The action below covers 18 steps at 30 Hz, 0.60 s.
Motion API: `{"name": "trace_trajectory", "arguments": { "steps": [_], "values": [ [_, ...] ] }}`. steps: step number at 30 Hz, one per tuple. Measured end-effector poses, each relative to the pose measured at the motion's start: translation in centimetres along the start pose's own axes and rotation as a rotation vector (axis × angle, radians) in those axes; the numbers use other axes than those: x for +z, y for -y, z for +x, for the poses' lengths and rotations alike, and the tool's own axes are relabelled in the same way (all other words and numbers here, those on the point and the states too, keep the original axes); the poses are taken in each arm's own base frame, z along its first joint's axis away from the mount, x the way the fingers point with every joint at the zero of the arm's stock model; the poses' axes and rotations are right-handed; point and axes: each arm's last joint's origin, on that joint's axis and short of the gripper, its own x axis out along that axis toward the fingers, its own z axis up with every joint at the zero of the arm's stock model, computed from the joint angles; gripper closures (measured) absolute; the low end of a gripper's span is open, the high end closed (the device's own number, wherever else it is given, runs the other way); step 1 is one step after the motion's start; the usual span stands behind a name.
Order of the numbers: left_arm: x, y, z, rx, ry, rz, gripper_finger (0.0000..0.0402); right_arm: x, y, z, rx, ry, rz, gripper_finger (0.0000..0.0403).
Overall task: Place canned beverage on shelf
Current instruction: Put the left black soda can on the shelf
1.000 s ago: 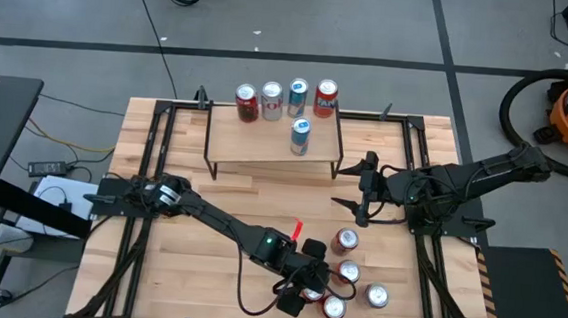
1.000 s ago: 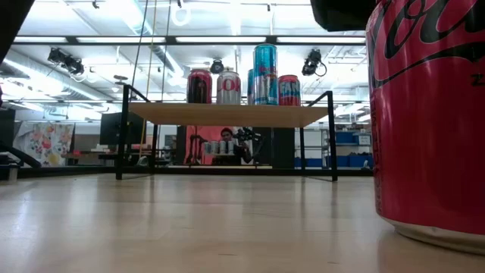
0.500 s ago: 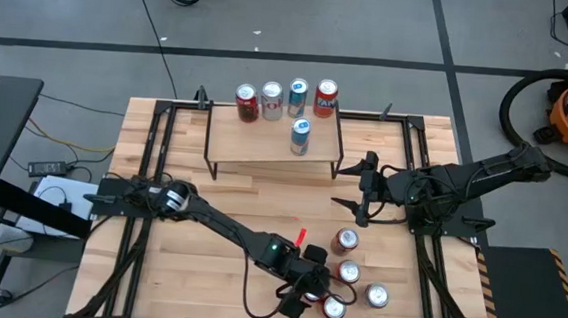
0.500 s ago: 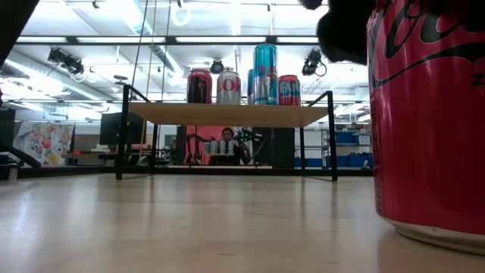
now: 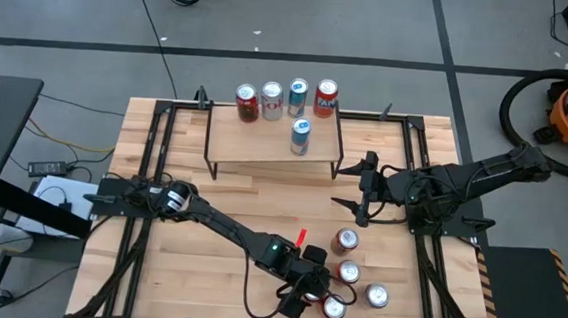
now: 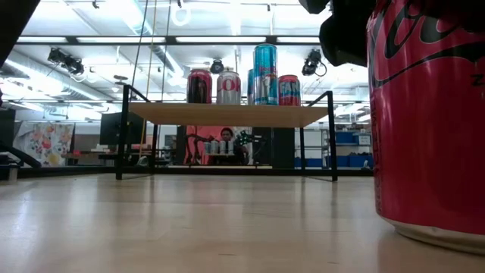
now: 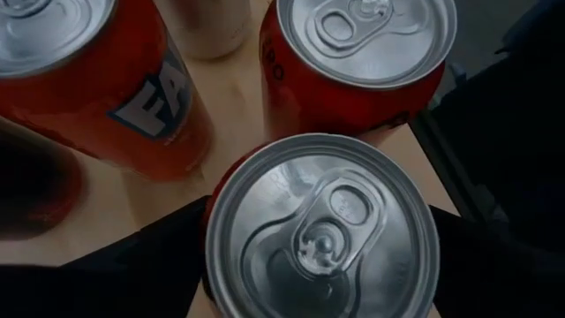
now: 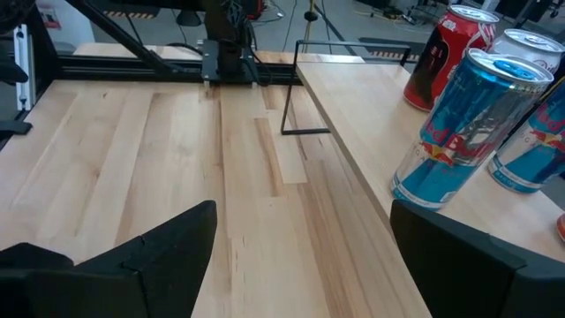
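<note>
Closing my left end effector (image 5: 301, 299) around a red aluminium can with silver lid (image 7: 322, 230), fingers either side, not clenched yet. Rigid, smooth, slippery; I'd grip mid-body. Right end effector (image 5: 352, 189) waits released near the light-wood shelf (image 5: 255, 145).

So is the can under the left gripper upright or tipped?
Upright: the can shows its lid and pull tab square to the left wrist camera, the dark fingers flanking it.
</note>
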Motion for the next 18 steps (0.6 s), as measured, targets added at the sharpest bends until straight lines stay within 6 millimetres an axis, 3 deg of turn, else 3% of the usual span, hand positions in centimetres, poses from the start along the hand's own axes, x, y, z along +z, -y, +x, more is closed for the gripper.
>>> {"name": "trace_trajectory", "arguments": {
  "steps": [7, 18],
  "values": [
    [0.0, 0.0, 0.0, -0.001, -0.004, -0.006, 0.0092, 0.0, 0.0, 0.0, 0.000, 0.002, 0.001, 0.0053],
    [-0.7, -0.2, -2.3, 0.018, -0.135, -0.017, 0.0087, 0.0, 0.0, 0.0, 0.000, 0.002, 0.001, 0.0053]
  ]
}}
